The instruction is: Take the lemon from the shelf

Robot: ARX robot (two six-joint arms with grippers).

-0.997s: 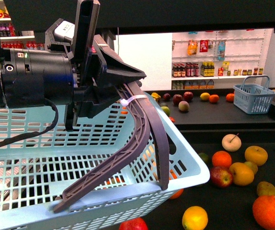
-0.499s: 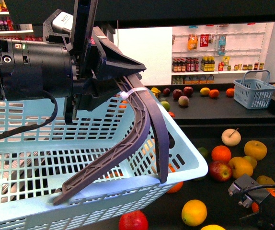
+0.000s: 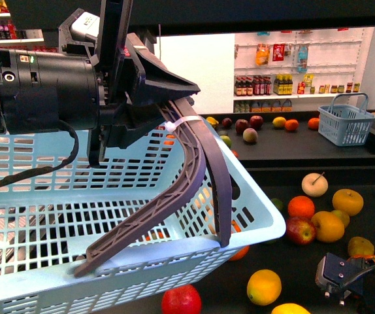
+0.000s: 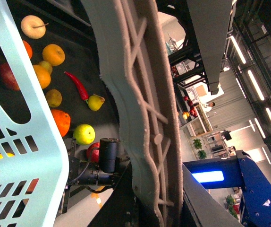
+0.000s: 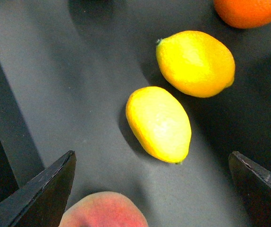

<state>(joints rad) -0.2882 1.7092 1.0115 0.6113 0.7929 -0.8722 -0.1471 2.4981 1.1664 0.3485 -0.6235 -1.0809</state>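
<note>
Two yellow fruits lie on the dark shelf [image 5: 55,71] tray near the right pincer [image 5: 150,157]. The long, egg-shaped one is the lemon [image 5: 158,124]. Just beside the lemon sits a rounder orange-yellow fruit [image 5: 195,63]. Past that one, farther from the lemon, is an orange [image 5: 249,10]. On the lemon's other side, near it, is a pink-red fruit [image 5: 102,212].

The right pincer is wide open and has nothing in it. Its two dark fingers [image 5: 46,187] hang to the right of the lemon, with lots of room between them. I think this is the reaching step. The pincer is still to the right of the lemon and has not grabbed it yet.

Next, I think it needs to move left and down until the fingers are at the lemon's sides. Then it should squeeze softly across the narrow part. It should stay clear of the round fruit beside the lemon, so it grabs just one. The lemon's skin looks smooth, so it could roll or slip.

The left pincer [image 3: 174,114] is well apart from the lemon. It is closed on the side wall of a light blue basket [image 3: 44,196] and holds it up.
</note>
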